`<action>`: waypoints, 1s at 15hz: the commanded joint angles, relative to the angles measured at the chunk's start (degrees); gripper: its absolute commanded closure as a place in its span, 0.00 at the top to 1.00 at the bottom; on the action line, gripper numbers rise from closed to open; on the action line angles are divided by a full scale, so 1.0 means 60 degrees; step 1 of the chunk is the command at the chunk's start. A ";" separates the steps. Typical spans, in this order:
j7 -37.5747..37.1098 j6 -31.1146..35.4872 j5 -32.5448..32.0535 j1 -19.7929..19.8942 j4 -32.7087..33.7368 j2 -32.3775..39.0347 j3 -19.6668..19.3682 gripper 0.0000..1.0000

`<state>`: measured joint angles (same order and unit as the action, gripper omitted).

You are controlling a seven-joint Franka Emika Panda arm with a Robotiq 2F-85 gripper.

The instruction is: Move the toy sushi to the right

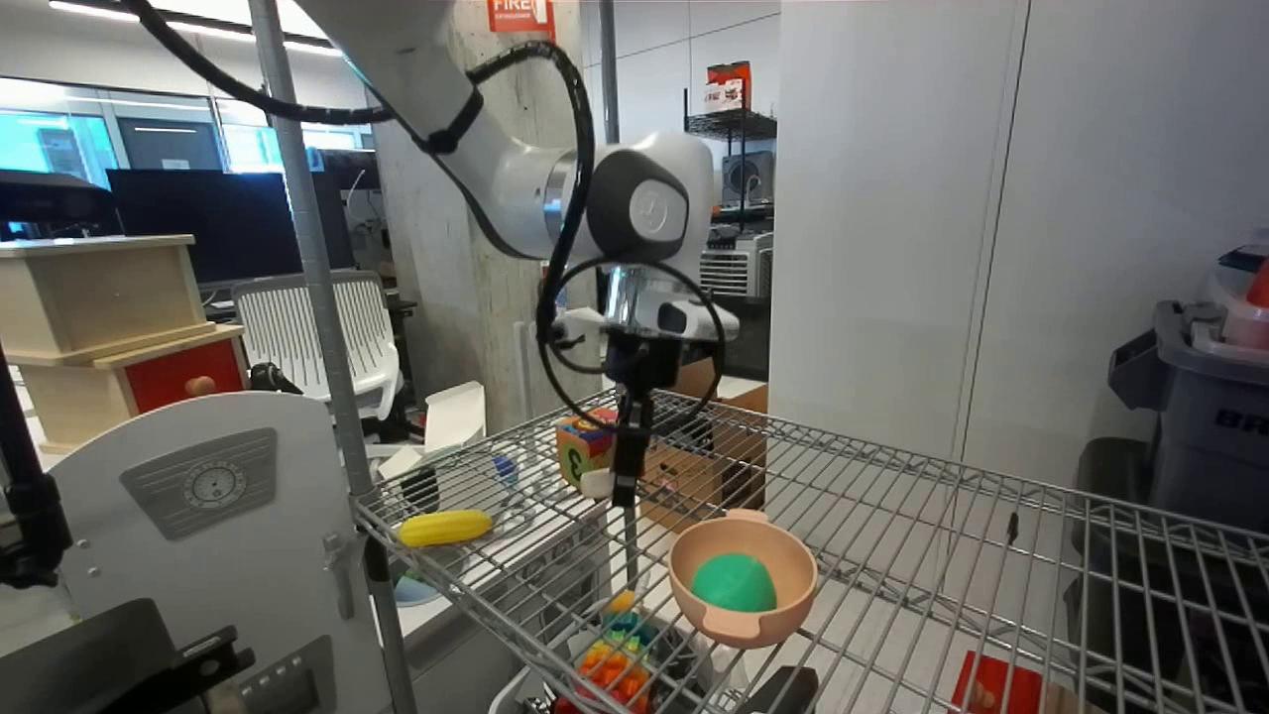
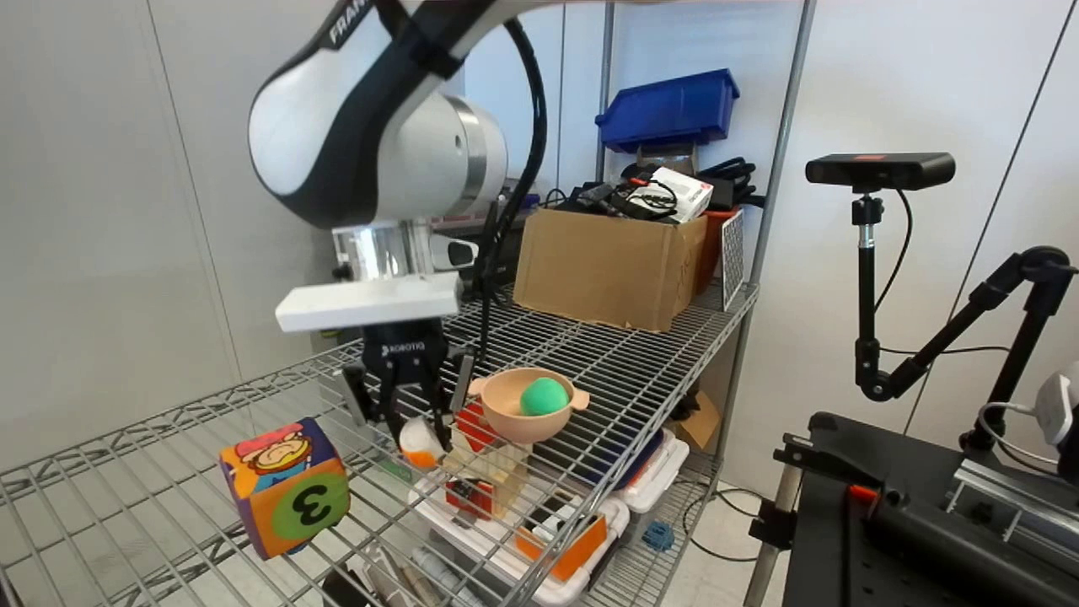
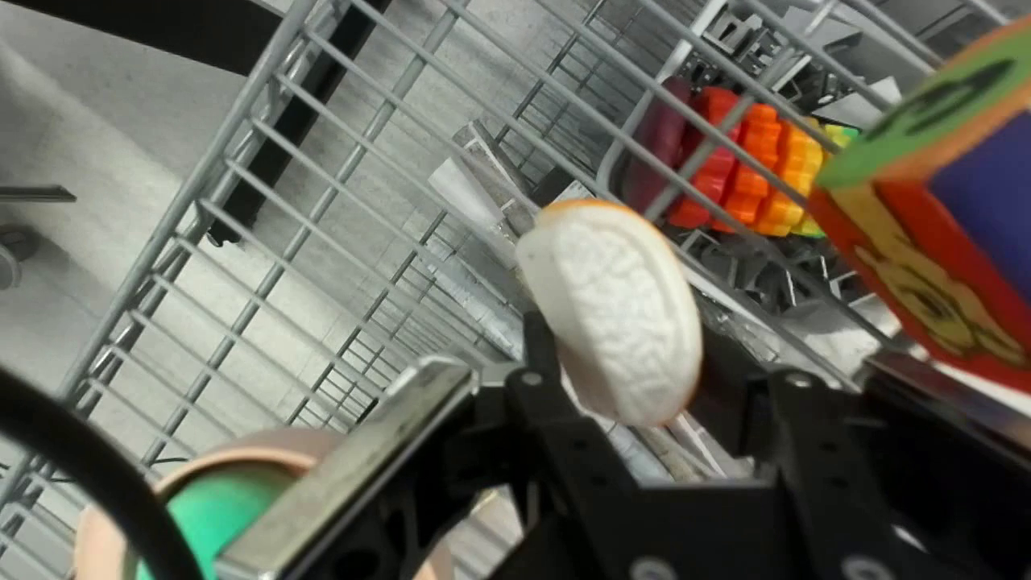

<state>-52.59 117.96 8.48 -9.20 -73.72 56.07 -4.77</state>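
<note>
Wrist view: the fingers (image 3: 729,391) pinch the white-and-orange toy sushi (image 3: 619,314) over the wire shelf (image 3: 175,211).

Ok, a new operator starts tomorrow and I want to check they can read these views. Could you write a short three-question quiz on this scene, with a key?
1. Fill in: the black digit on the multicoloured cube is ___.
2. True or false: a green rounded object sits inside the tan bowl.
3. What is held between the fingers of the hand? A) the multicoloured cube; B) the yellow banana-shaped toy; C) the white-and-orange toy sushi.

Key: 1. 3; 2. True; 3. C.
</note>
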 commanded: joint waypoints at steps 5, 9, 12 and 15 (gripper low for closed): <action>-0.0423 -0.2238 0.1129 0.1787 0.2393 -0.1030 0.0157 0.15; -0.0829 -0.3433 0.1619 0.2956 0.4700 -0.0334 0.0142 0.15; -0.1201 -0.3436 0.1451 0.3450 0.5920 0.0415 0.0037 0.15; -0.1574 -0.3258 0.1189 0.3589 0.6930 0.1407 -0.0196 0.15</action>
<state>-58.50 99.51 16.80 12.06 -42.50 56.55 -4.88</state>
